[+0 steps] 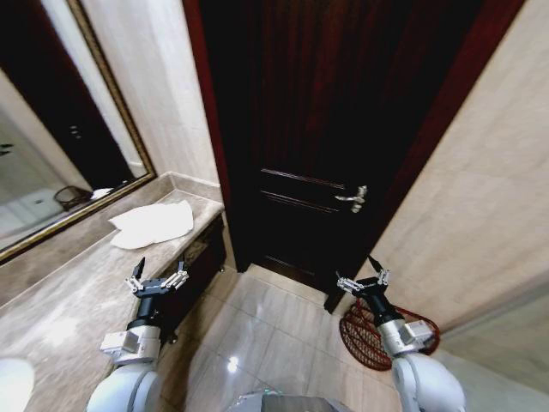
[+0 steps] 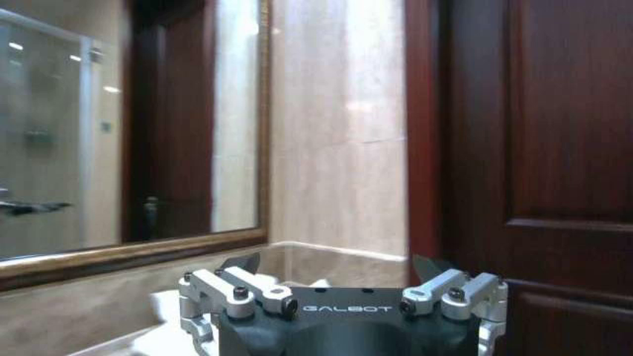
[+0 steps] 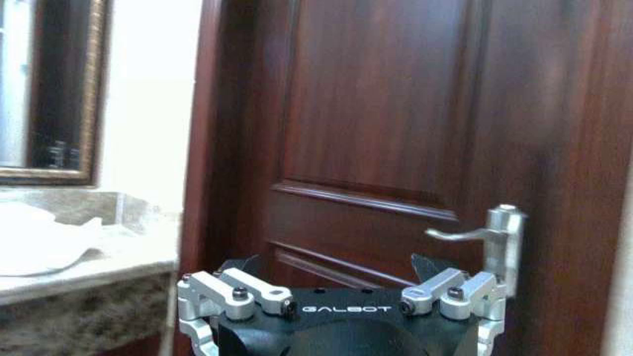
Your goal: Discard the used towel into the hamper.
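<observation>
A white crumpled towel (image 1: 153, 224) lies on the marble counter (image 1: 77, 292) at the left, near the counter's far end; it also shows as a white heap (image 3: 40, 241) in the right wrist view. The hamper (image 1: 371, 336), a low reddish-brown wire basket, stands on the floor against the right wall, partly behind my right arm. My left gripper (image 1: 158, 276) is open above the counter's edge, short of the towel. My right gripper (image 1: 371, 276) is open in the air above the hamper, holding nothing.
A dark wooden door (image 1: 326, 129) with a silver lever handle (image 1: 353, 199) stands shut straight ahead. A framed mirror (image 1: 51, 129) runs along the left wall above the counter. Glossy tiled floor (image 1: 257, 326) lies between the counter and the right wall.
</observation>
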You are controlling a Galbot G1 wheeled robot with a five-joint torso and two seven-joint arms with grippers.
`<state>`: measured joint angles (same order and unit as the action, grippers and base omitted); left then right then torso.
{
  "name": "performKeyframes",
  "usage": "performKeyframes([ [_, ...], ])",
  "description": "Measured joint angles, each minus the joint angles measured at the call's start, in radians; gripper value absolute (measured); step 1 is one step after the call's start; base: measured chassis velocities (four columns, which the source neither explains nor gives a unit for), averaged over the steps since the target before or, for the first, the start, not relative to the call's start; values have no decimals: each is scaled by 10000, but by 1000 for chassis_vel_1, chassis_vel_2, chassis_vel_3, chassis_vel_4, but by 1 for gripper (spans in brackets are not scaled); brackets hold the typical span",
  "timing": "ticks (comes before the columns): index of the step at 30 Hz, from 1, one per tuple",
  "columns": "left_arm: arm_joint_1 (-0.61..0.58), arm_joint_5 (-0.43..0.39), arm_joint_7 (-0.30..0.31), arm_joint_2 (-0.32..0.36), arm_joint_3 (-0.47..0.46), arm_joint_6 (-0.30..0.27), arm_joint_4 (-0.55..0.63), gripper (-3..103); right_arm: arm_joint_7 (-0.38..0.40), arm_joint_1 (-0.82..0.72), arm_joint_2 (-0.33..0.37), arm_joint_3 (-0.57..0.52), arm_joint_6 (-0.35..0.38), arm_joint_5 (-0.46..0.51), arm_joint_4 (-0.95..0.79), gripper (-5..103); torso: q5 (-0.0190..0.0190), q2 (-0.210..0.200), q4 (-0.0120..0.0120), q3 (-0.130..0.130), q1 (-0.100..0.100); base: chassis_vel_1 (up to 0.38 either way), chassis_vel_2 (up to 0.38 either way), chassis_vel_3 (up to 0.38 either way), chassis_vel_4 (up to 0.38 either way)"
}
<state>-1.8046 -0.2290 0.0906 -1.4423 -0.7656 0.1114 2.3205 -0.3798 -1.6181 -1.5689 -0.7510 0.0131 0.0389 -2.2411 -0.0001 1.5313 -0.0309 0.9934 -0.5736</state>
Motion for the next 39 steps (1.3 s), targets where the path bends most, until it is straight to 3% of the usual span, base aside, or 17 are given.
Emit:
performKeyframes([
  [10, 39, 228, 263, -3, 56, 390, -286, 100, 50, 89, -62, 121, -29, -73, 101, 100, 0, 0, -4, 0, 0, 115, 123, 121, 123],
  [21, 30, 317, 407, -4, 128, 434, -332, 100, 51, 87, -140, 163, -62, -77, 156, 100, 1, 0, 1, 0, 1, 19, 17, 21, 21],
  [30, 30, 913, -201, 10, 21, 1046, -592, 100, 28, 56, -151, 151, -143, -89, 223, 100, 0, 0, 0, 0, 0, 0, 0, 0, 0],
  [39, 27, 937, -221, 4, 12, 1068, -603, 100, 17, -1, -165, 135, -228, -87, 267, 100, 1, 0, -1, 0, 0, 38, 38, 32, 43],
])
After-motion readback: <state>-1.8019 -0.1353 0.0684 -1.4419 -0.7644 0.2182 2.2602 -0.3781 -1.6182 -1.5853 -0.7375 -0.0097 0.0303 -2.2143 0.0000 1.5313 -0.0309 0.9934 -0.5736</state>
